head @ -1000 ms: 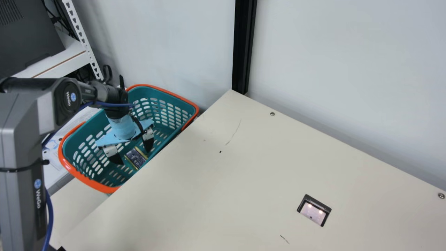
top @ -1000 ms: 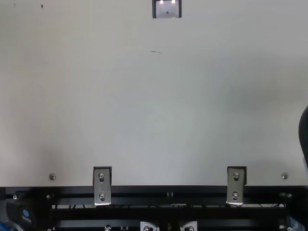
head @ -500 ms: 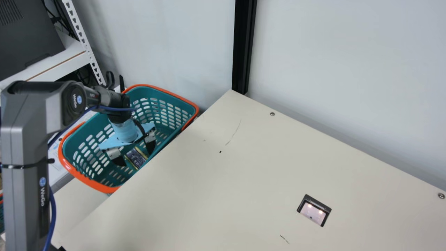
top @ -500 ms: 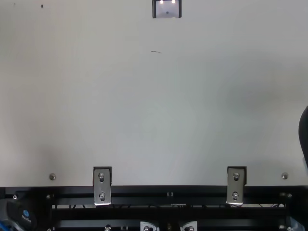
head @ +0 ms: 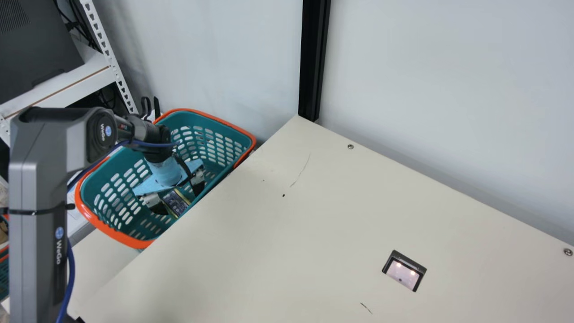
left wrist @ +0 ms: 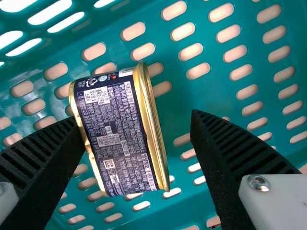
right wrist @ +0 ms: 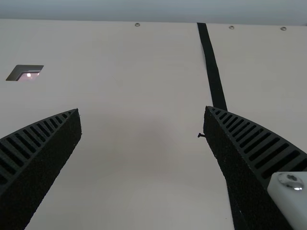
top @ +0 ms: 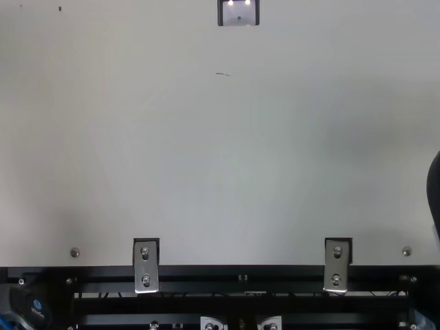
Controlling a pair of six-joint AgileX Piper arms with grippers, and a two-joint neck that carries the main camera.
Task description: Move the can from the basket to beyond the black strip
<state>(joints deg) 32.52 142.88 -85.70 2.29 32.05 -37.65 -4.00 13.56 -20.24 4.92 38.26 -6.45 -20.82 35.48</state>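
Main view: lowered the black left gripper (head: 178, 196) towards one gold-rimmed metal can (head: 176, 202) in one teal plastic basket (head: 107, 231), near the cream table's (head: 314, 224) edge; likely readying a grasp. Left wrist view: straddles it, spread wide, holding nothing. Right wrist view: spreads the right gripper (right wrist: 142, 109) wide, empty, near one black strip (right wrist: 212, 72).

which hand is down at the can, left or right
The left hand, open inside the teal basket with the can between its fingers; the right hand is over the cream table by the black strip.
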